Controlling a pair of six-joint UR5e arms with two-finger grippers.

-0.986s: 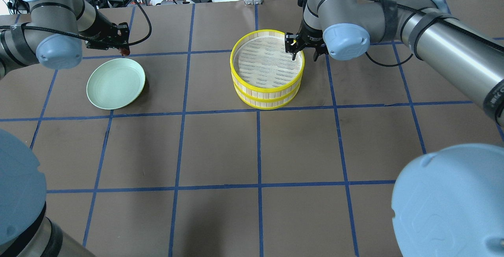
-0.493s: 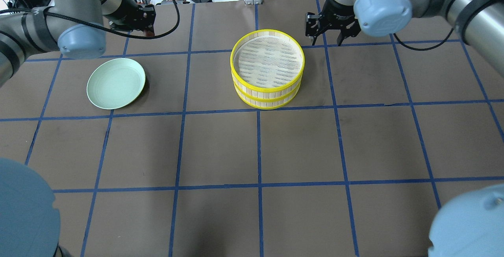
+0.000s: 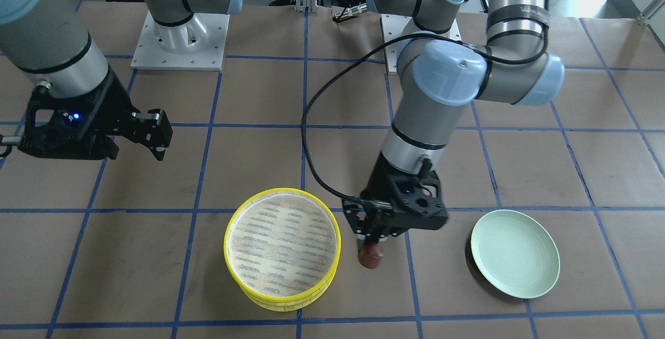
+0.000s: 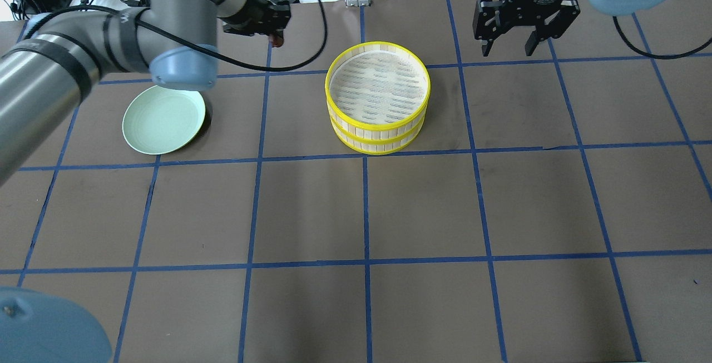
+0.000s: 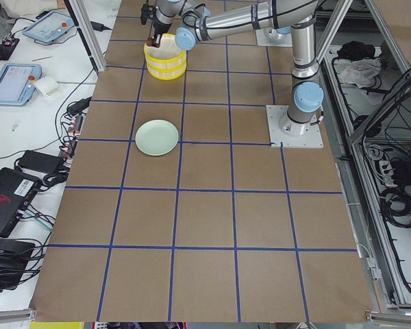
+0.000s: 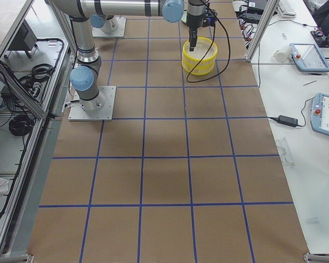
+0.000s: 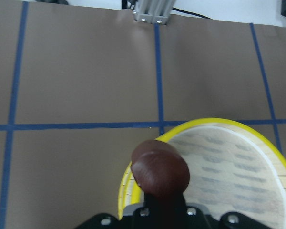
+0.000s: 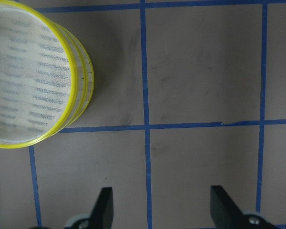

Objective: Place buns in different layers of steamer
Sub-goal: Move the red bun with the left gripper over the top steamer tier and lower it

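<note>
Shows yellow-rimmed steamer stack (image 5: 167, 63) far down the tabletop (image 5: 205, 219), left end effector (image 5: 153, 43) at its rim with a dark bun (image 5: 153, 49), green plate (image 5: 157, 137) nearer.

Pale green plate (image 4: 163, 119) on brown table (image 4: 356, 213) gridded with blue tape (image 4: 365, 207); cables behind.

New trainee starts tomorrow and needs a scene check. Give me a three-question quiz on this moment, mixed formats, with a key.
1. How many yellow-rimmed round steamer trays are stacked?
2. True or false: the right gripper is shut on a bun.
3. The dark reddish-brown oblong bun is:
A. lying in the top tray
B. held in the left gripper, beside the stack
C. held in the right gripper

Key: 1. two; 2. false, it is open and empty; 3. B
</note>
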